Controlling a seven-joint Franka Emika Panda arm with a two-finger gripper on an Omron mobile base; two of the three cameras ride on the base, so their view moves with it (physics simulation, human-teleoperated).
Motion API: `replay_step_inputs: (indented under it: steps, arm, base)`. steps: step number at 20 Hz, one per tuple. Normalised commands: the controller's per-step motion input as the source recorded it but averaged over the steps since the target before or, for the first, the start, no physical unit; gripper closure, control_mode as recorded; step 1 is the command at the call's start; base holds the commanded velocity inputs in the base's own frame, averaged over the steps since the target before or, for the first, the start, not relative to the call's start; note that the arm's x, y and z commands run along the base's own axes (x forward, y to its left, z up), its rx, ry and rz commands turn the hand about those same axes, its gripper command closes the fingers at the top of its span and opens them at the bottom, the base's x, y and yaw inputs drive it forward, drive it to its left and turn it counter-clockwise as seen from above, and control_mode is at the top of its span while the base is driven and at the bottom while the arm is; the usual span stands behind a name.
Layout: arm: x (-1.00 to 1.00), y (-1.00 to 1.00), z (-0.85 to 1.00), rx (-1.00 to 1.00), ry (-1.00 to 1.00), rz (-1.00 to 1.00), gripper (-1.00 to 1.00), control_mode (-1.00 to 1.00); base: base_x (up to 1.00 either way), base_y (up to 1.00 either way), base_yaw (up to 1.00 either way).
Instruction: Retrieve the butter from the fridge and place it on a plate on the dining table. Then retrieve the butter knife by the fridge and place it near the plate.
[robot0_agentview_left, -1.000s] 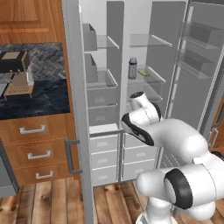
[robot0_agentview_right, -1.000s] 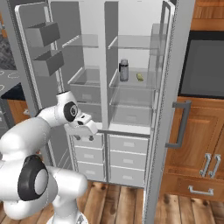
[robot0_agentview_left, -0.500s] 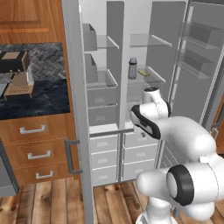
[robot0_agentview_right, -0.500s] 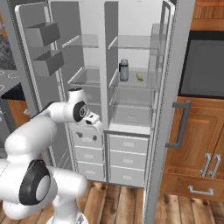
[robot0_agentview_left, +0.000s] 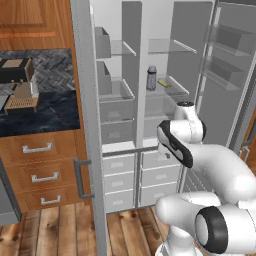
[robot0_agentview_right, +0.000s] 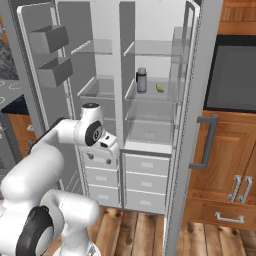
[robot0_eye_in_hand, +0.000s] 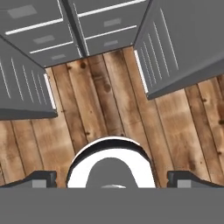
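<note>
From the left base view, the fridge (robot0_agentview_left: 150, 100) stands open, the butter (robot0_agentview_left: 164, 82) on a middle shelf at three o'clock of a grey bottle (robot0_agentview_left: 151, 77). From the right, the butter (robot0_agentview_right: 160, 87) sits beside the bottle (robot0_agentview_right: 141, 80). The hand view looks down at wooden floor (robot0_eye_in_hand: 105, 109); the gripper (robot0_eye_in_hand: 111, 178) has its fingers wide apart, holding nothing.

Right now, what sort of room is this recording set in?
A home kitchen, by the look of it: an open two-door fridge with a bottle on a shelf, wooden drawers under a dark counter, and a built-in microwave.
</note>
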Motion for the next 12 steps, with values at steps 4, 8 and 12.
replay_step_inputs:
  steps: [4, 8, 12]
  arm:
    - [-0.25, -0.08, 0.0, 0.01, -0.26, 0.08, -1.0, -1.0]
    - [-0.28, 0.0, 0.15, 0.0, -0.24, 0.03, -1.0, -1.0]
    - [0.0, 0.0, 0.52, 0.0, -0.08, 0.04, -1.0, -1.0]
  base:
    - [0.0, 0.0, 0.0]
    - [0.0, 0.0, 0.0]
    - [0.0, 0.0, 0.0]
